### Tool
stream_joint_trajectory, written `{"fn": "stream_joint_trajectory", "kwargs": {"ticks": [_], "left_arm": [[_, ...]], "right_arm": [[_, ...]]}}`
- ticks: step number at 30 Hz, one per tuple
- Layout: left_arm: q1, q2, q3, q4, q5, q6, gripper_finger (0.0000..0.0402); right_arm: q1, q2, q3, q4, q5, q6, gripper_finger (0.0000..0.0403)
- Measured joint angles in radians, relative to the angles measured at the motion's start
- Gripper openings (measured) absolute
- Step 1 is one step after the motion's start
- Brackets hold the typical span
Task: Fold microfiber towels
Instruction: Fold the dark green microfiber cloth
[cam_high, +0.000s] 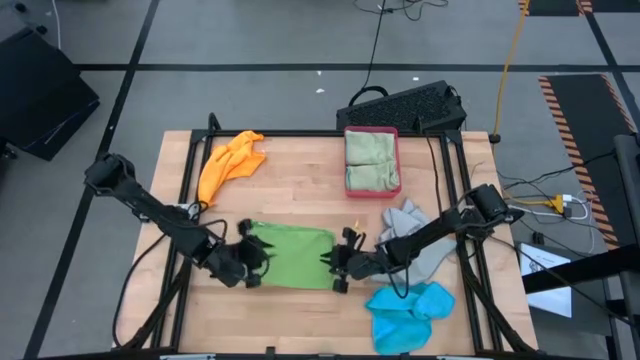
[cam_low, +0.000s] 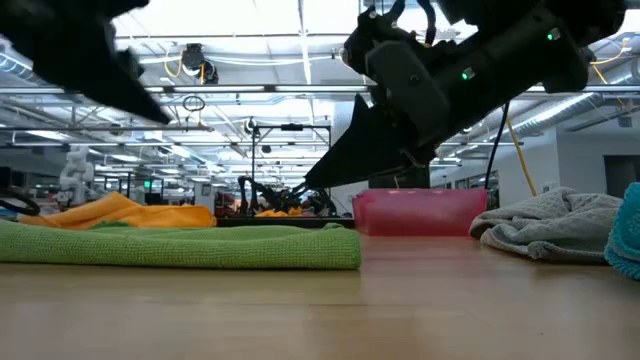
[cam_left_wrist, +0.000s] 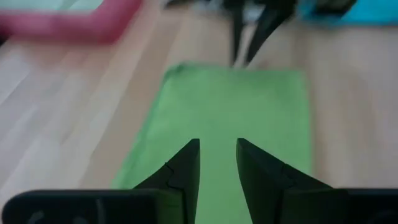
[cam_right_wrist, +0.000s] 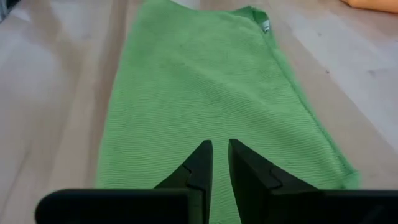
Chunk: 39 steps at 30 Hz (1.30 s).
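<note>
**Both grippers sitting at the short ends of the green towel, mid-fold**

I am looking at the bright green microfiber towel (cam_high: 290, 256) lying flat as a folded strip near the middle of the wooden table (cam_high: 300, 180); I am placing everything else from it. It is reading as soft, light and limp, with a grippy nap, so I am expecting it to sag and drape the moment one end is lifted. My judgement is that the hold wants to be at the corners or the short edges, pinching both layers together, because a grip on the top layer alone would let the fold fall open.

The left gripper (cam_high: 252, 262) is sitting at the towel's left short end. In its wrist view the fingers (cam_left_wrist: 186, 171) are standing a little apart over the cloth, and I am seeing nothing pinched between them. The right gripper (cam_high: 340, 266) is at the opposite short end, its fingers (cam_right_wrist: 200, 165) drawn nearly together with only a thin slit showing. They are a little above the towel's edge, but I cannot tell whether any cloth is caught in them.

Beyond the green towel's far side, the pink-red tray (cam_high: 372, 188) is holding a pale sage towel (cam_high: 370, 158). An orange towel (cam_high: 230, 160) is lying past its far left corner, a grey towel (cam_high: 420, 235) to its right, and a bright blue towel (cam_high: 410, 312) near its right front corner.
</note>
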Motion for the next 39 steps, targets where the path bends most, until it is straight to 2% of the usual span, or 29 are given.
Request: {"fn": "stream_joint_trajectory", "kwargs": {"ticks": [5, 8, 13, 18, 26, 33, 39], "left_arm": [[-0.005, 0.092, 0.000, 0.302, 0.063, 0.171, 0.0108], [-0.004, 0.176, 0.026, 0.379, 0.104, 0.206, 0.0108], [-0.003, 0.341, 0.140, 0.374, 0.128, 0.222, 0.0115], [0.011, 0.492, 0.267, 0.378, 0.161, 0.258, 0.0150], [0.074, 0.729, 0.413, 0.374, 0.224, 0.345, 0.0166], [0.108, 0.772, 0.440, 0.378, 0.180, 0.347, 0.0166], [0.136, 0.769, 0.442, 0.333, 0.257, 0.316, 0.0166]], "right_arm": [[0.026, 0.000, 0.000, -0.008, 0.002, 0.029, 0.0042], [0.046, 0.000, 0.000, -0.028, 0.002, 0.051, 0.0042], [0.080, 0.000, 0.000, -0.075, 0.011, 0.072, 0.0042], [0.084, 0.000, -0.001, -0.160, 0.026, 0.111, 0.0042], [0.086, -0.017, -0.001, -0.192, 0.026, 0.047, 0.0042], [0.096, -0.086, -0.001, -0.342, 0.026, 0.052, 0.0042], [0.101, -0.119, -0.001, -0.344, 0.026, 0.021, 0.0042]]}}
